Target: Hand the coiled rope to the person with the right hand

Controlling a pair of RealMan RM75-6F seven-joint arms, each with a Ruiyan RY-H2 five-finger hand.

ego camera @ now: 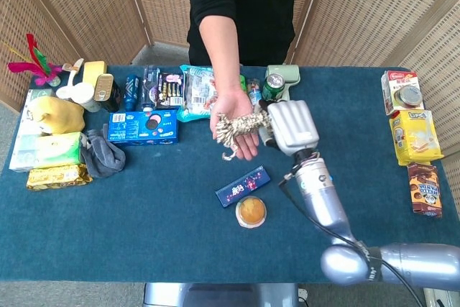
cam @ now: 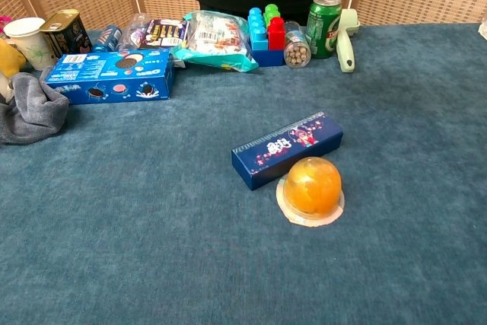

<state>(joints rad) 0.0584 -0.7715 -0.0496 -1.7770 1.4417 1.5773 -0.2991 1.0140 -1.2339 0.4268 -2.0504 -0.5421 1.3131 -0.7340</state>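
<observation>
Above the person's open palm (ego camera: 237, 124), I hold the beige-and-brown coiled rope (ego camera: 238, 126) in my right hand (ego camera: 291, 126), fingers clamped on one end of the bundle. The rope rests on or just over the palm; I cannot tell whether it touches. My left hand appears in neither view.

Handling judgement: the rope looks light, soft and pliable. A loose tail hangs from the coil, so the bundle may sag or unwind if gripped at a single strand. Grip across the wrapped middle, where the turns bind together.

Count, on the blue cloth-covered desk (ego camera: 144, 221): one dark blue printed rectangular box (ego camera: 243, 185); one orange jelly cup with clear dome (ego camera: 251, 211), touching that box; one green drink can (cam: 325, 14); one blue biscuit box (ego camera: 143, 126).
</observation>
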